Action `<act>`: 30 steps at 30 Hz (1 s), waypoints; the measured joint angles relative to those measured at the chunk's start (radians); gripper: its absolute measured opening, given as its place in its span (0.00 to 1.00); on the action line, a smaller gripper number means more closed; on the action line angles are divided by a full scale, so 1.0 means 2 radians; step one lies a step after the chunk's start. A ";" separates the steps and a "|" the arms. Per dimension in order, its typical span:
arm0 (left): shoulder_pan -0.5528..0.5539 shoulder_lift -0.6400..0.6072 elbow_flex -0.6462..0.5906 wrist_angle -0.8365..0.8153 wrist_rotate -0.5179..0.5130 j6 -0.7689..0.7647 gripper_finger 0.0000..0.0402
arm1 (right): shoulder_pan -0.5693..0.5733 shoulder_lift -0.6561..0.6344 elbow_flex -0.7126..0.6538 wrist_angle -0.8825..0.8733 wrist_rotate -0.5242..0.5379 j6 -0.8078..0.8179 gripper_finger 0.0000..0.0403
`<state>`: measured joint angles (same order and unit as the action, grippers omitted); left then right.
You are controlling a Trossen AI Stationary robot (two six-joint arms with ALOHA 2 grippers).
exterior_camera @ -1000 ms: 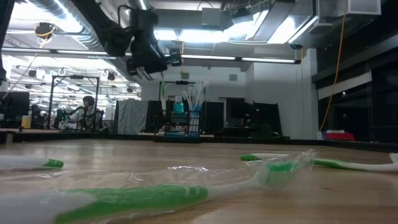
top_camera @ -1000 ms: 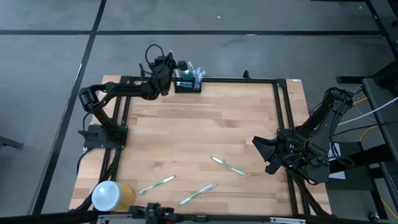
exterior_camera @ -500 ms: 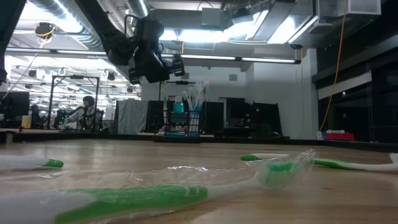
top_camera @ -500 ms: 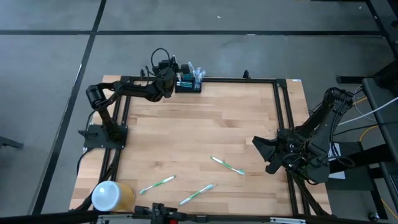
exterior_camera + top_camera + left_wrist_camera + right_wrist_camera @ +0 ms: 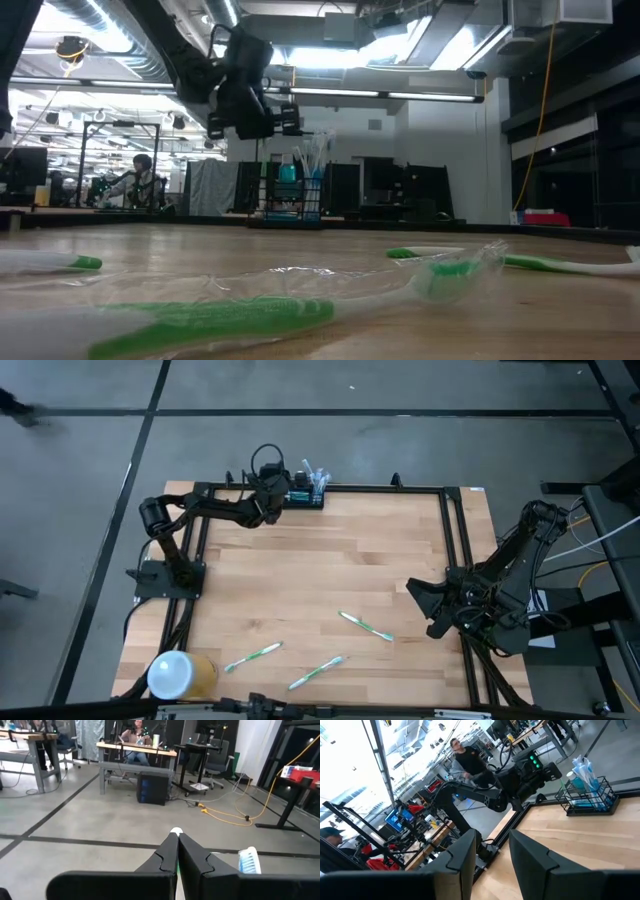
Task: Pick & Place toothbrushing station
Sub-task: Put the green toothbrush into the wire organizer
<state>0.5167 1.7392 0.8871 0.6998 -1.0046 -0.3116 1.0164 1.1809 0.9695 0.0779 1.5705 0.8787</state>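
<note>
Black wire makes up the small rectangular slotted holder rack (image 5: 303,498), the toothbrushing station, which stands at the far edge of the pale wooden bench (image 5: 320,590) with brushes and tubes upright in it. From above, the left tool (image 5: 277,491) now sits just beside the rack's left end, nearer to it than half a second ago, when it was a little farther left; whether it touches the rack cannot be told. The right tool (image 5: 418,606) waits at the bench's right side, unmoved, with three green-and-white toothbrushes (image 5: 364,626) lying loose near the front edge and a white-and-yellow cylinder (image 5: 179,674) at the front left corner. At bench height, the left tool (image 5: 262,115) hangs above and just left of the rack (image 5: 297,200), lower than in the earlier frame, while a plastic-wrapped green toothbrush (image 5: 240,315) fills the foreground. The left wrist camera shows that arm's own dark fingers (image 5: 167,855) pressed together with a thin green-and-white toothbrush pinched between them, its white tip showing just past their ends and a blue-and-white brush head (image 5: 248,860) off to one side. The right wrist camera shows its fingers (image 5: 465,852) spread apart and holding nothing, with the rack (image 5: 590,796) and the left arm well beyond them.
</note>
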 joint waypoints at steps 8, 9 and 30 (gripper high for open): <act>0.001 0.019 0.000 0.001 -0.002 -0.034 0.00 | 0.000 0.000 0.000 -0.002 -0.004 0.000 0.30; 0.001 0.020 0.000 0.006 -0.003 -0.034 0.00 | 0.000 0.000 0.000 -0.002 -0.007 0.000 0.30; 0.010 0.014 0.000 0.022 -0.001 -0.035 0.11 | 0.000 0.002 0.000 -0.002 -0.010 0.002 0.30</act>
<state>0.5360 1.7678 0.8871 0.7438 -1.0066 -0.3816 1.0164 1.1851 0.9693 0.0742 1.5498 0.8829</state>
